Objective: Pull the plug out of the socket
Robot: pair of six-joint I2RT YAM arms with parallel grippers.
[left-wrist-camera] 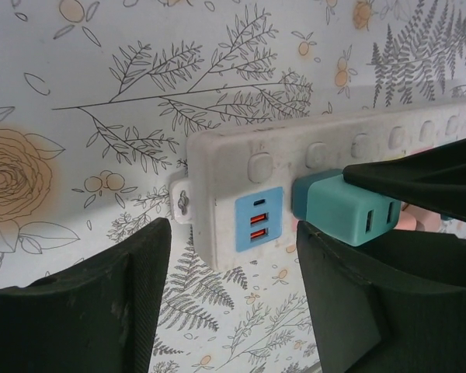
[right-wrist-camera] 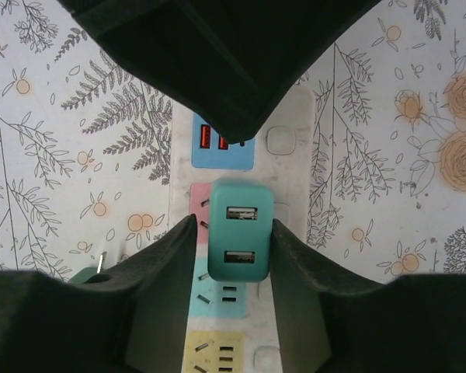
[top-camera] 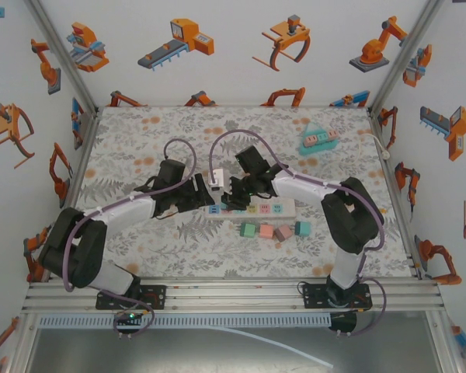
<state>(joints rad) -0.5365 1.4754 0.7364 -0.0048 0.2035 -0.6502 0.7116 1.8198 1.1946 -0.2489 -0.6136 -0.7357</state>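
Item: right tool. Closing on the teal plug, one finger at each side.
Item: plug. Between the right tool's fingers, seated in the white power strip, just below the strip's blue USB panel.
Item: left tool. Fingers astride the strip's end, just beside the right tool; whether they pressed on it could not be told.
Item: desk, floral cover. The strip lay flat under both tools.

From above and behind we overlook the power strip; both our wrist cameras sit close to it, sharing its USB end.
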